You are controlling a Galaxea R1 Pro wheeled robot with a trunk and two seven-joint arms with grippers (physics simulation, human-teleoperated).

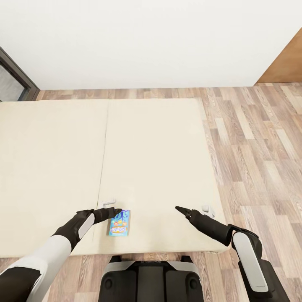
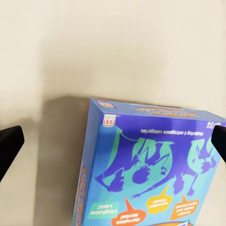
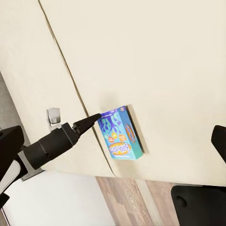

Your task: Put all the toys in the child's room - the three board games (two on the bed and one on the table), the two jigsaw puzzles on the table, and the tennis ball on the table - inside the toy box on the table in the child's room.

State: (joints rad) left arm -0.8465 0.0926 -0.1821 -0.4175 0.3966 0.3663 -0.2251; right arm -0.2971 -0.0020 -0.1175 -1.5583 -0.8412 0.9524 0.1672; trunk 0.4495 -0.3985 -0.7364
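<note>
A small blue-cyan board game (image 1: 119,223) lies flat on the beige bed (image 1: 155,151), close to its near edge. My left gripper (image 1: 114,206) hovers just over the box's far end and is open. In the left wrist view the box (image 2: 150,165) sits between and beyond the two spread dark fingertips (image 2: 9,146). My right gripper (image 1: 192,208) is open over bare mattress to the right of the box, holding nothing. The right wrist view shows the box (image 3: 120,133) with the left gripper (image 3: 75,115) beside it.
A seam (image 1: 104,147) splits the mattress in two. Wood-plank floor (image 1: 260,147) lies to the right of the bed. A white wall (image 1: 147,42) runs behind it, with a dark window frame (image 1: 16,77) at the left and a brown wooden panel (image 1: 285,63) at the right.
</note>
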